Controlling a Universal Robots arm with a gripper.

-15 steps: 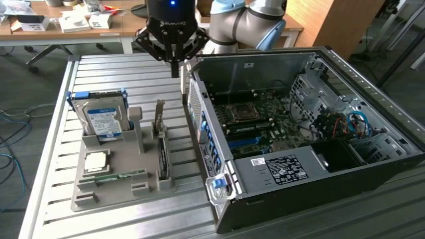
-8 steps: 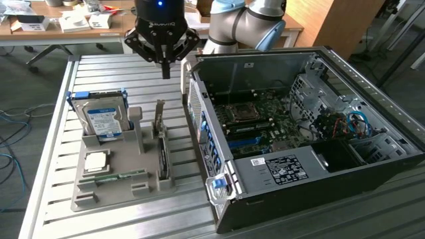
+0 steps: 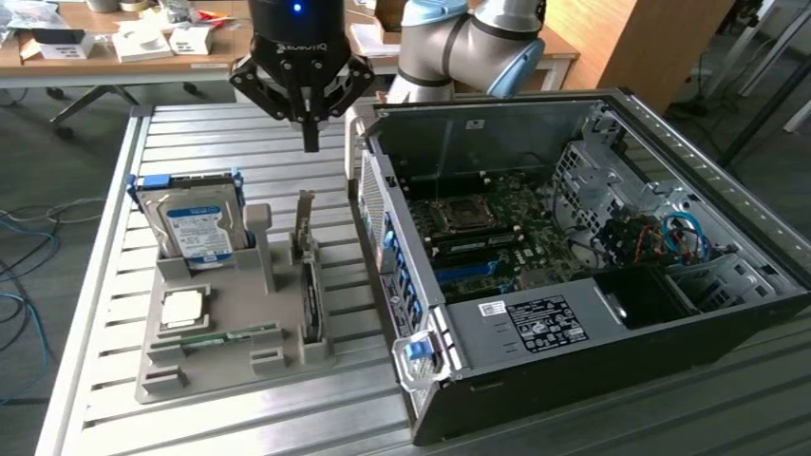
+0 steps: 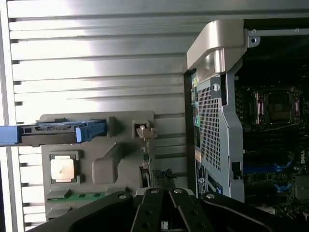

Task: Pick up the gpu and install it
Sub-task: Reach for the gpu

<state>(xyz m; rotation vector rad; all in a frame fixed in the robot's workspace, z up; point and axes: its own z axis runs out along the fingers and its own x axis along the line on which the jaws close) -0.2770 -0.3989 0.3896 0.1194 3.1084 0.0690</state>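
**Gripper shut and empty above parts tray; gpu in its slot**

Gripper: 1 unit, black, on a grey arm. Fingers pressed together to a single point, aimed straight down, holding nothing. It hangs in the air above the far end of the tray, clear of everything on it.

Gpu: 1 card, dark board standing on its long edge in a narrow slot of the tray, silvery bracket end uppermost on the far side. It sits on the tray edge nearest the computer case and below the gripper, apart from it. From the wrist view it is seen edge-on, just ahead of the fingers.

Tray: 1 grey moulded holder, flat on the slatted metal table.

Hard drive: 1 silver unit with blue-white label and blue rails, upright in the tray, at the exterior view's left of the gpu.

Processor chip: 1 square silver piece lying flat in the tray, nearer the viewer than the hard drive.

Memory stick: 1 narrow green strip, lying just beside the chip.

Computer case: 1 tower on its side, side panel off, motherboard exposed, just beside the tray at the exterior view's right.
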